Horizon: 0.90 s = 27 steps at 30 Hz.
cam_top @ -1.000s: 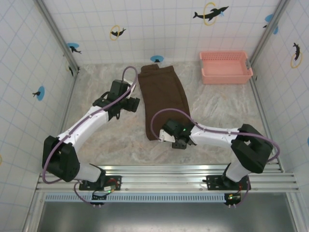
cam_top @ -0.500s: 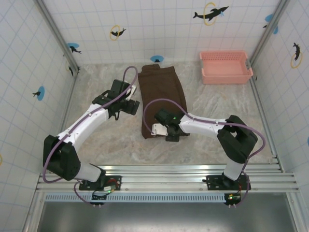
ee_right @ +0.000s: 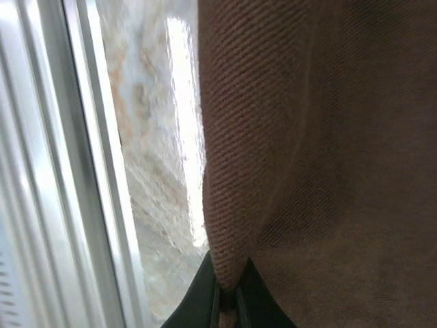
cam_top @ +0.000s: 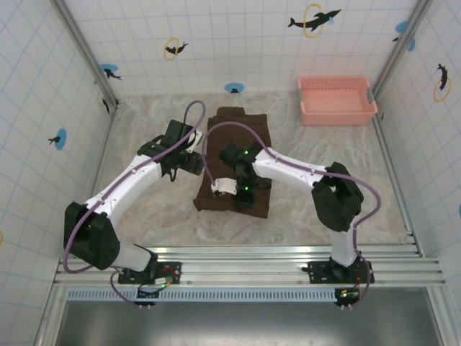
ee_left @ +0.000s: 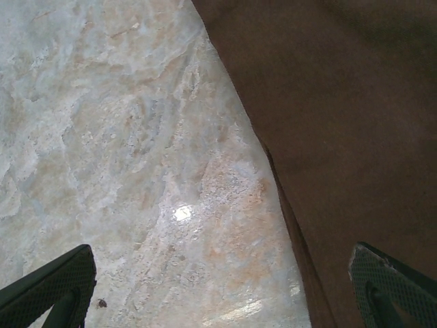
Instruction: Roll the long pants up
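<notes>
the long pants [cam_top: 256, 205] sit mid-frame on the desk [cam_top: 324, 173], soft floppy cloth (light, zero stiffness), right tool [ee_right: 229, 294] pinching a fold at the lower end, left tool [ee_left: 218, 287] spread wide by their left edge, so I'd grab both corners of that fold.

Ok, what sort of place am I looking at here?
Probably a robot test cell dressed like a bathroom or laundry corner: white tiled walls with dolphin stickers, an aluminium rail along the near edge of a marble-look table, plus long pants and a pink basket set out.
</notes>
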Motion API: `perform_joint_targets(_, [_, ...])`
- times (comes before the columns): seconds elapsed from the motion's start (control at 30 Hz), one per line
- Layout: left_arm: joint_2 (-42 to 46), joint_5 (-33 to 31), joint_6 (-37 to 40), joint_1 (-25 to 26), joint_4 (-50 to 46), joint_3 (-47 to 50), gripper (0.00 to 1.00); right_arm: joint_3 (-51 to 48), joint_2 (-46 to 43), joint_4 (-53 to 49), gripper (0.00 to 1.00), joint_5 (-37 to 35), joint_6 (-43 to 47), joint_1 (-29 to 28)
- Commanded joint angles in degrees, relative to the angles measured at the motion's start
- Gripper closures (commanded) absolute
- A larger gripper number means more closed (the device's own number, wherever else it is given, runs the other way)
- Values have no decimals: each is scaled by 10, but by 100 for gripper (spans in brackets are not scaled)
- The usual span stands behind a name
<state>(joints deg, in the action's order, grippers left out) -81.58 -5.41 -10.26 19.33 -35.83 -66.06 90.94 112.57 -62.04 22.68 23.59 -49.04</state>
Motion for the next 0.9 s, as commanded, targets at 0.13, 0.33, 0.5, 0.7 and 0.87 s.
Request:
perform_joint_targets(0.13, [22, 19, 2, 1, -20, -5, 3, 143, 121, -101, 96, 116, 31, 72])
perform_joint_targets(0.33, [33, 42, -8, 4, -23, 9, 4, 173, 180, -91, 95, 163, 56, 120])
perform_joint_targets(0.5, [43, 82, -19, 36, -27, 15, 21, 179, 206, -92, 95, 173, 72, 142])
perform_joint_targets(0.7, [28, 156, -42, 79, 5, 48, 58, 198, 221, -90, 95, 194, 83, 155])
perform_joint_targets(0.87, [-18, 186, -61, 89, 30, 56, 100, 223, 241, -91, 94, 198, 81, 158])
